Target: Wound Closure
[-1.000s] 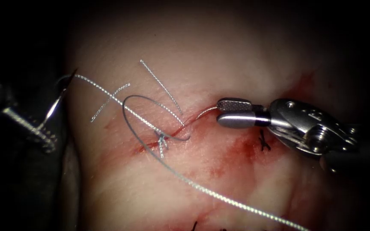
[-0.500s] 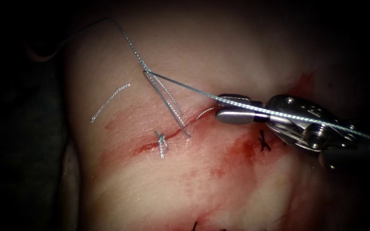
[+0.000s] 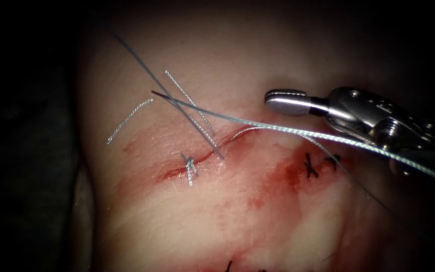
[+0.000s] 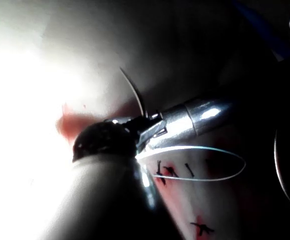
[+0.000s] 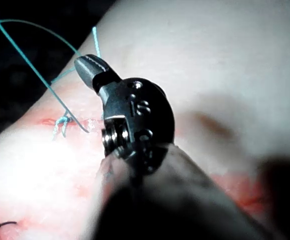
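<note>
The tissue carries a slanted cut with one tied stitch on it. My right tool hovers above and to the right of the cut's upper end, jaws shut with nothing seen between them; it also shows in the right wrist view. Thread leaves the cut's upper end and runs right, under the right tool. A second strand climbs up and left from the cut. My left tool is shut on the curved needle, which is out of the tissue, point free.
Two short cut pieces of thread lie on the tissue left of the cut. Black marks and red fluid sit right of the cut. A thread loop hangs beside the left tool.
The left tool with the needle moved out of the endoscope view to the left. The slack loop on the tissue was drawn narrower. The right tool's jaws shut and it rose.
</note>
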`<state>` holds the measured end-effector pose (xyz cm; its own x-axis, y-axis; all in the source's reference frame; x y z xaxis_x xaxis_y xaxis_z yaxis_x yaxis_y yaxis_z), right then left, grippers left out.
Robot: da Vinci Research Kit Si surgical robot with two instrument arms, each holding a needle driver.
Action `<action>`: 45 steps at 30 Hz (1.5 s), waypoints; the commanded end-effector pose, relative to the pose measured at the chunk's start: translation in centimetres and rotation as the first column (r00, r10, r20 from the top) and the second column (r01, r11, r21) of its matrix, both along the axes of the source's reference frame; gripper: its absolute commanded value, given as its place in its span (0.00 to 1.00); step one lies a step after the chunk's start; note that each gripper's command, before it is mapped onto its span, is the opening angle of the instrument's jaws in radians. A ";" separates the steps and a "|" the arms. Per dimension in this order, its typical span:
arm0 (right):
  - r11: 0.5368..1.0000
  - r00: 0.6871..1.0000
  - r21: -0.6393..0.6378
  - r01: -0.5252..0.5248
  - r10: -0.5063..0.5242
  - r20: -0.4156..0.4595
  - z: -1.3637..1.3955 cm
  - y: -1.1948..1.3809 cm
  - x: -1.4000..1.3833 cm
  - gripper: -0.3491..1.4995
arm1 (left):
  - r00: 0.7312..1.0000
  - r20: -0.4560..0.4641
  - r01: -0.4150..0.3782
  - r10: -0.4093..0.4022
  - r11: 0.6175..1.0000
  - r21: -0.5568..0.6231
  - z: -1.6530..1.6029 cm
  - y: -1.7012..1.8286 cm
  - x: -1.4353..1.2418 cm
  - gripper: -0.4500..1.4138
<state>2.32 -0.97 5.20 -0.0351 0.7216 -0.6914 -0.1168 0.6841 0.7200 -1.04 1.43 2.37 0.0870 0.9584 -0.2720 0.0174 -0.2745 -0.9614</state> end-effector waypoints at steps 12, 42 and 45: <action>0.990 0.990 -0.084 0.110 -0.102 0.092 0.68 -0.29 0.27 0.00 | 0.999 0.045 -0.015 0.015 1.000 -0.001 -0.07 -0.03 -0.06 0.00; 0.893 0.893 -0.036 0.448 -0.449 -0.035 0.28 -1.18 1.03 0.00 | 0.997 0.068 0.032 -0.032 0.999 -0.006 -0.07 0.08 0.11 0.00; 0.868 0.868 -0.004 0.497 -0.497 -0.026 0.31 -1.37 0.98 0.00 | 0.997 0.056 0.046 -0.046 0.999 -0.008 -0.04 0.12 0.21 0.00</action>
